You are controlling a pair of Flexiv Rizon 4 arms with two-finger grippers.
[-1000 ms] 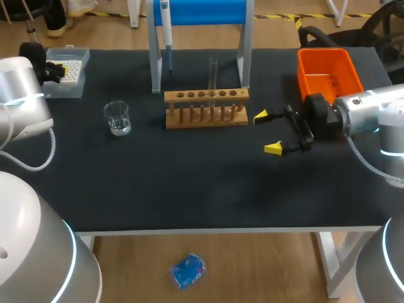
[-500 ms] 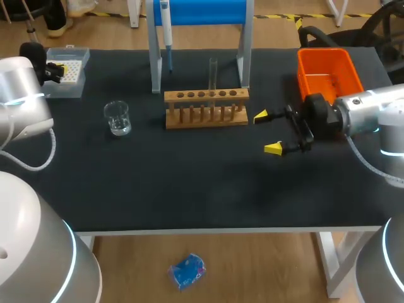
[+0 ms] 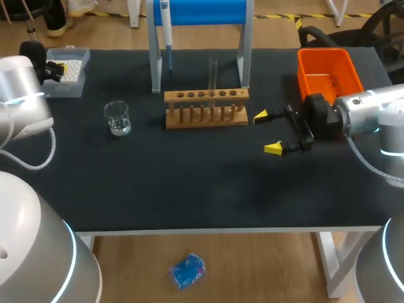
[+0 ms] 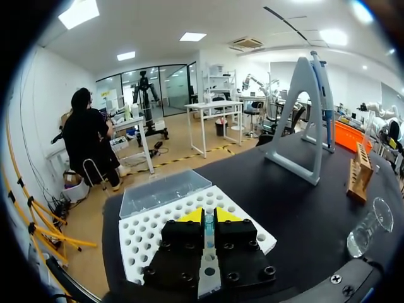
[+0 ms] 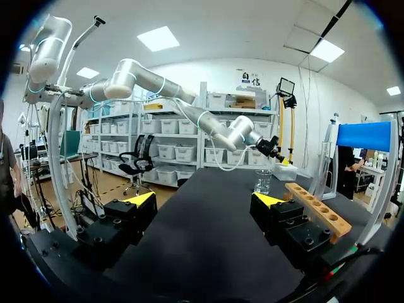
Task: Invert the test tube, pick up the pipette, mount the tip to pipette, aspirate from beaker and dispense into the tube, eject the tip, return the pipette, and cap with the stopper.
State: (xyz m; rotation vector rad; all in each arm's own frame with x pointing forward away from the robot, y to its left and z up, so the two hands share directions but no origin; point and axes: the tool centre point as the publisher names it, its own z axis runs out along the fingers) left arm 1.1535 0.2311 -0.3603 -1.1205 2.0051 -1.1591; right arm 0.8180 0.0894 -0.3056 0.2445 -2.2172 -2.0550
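My left gripper (image 3: 55,71) hovers at the white tip box (image 3: 68,74) at the table's far left. In the left wrist view that gripper (image 4: 209,218) is shut on a small pale-blue piece (image 4: 209,222) above the box's holed tray (image 4: 151,227); stopper or tip, I cannot tell. The pipette (image 3: 166,28) hangs on the blue stand (image 3: 199,12). A clear test tube (image 3: 213,72) stands upright in the wooden rack (image 3: 206,107). The glass beaker (image 3: 117,118) sits left of the rack. My right gripper (image 3: 267,132) is open just right of the rack, holding nothing (image 5: 202,201).
An orange bin (image 3: 328,71) stands at the back right, behind my right arm. The tip box's clear lid (image 4: 164,191) lies open on the far side of the tray. Dark bare tabletop (image 3: 202,183) stretches across the front half.
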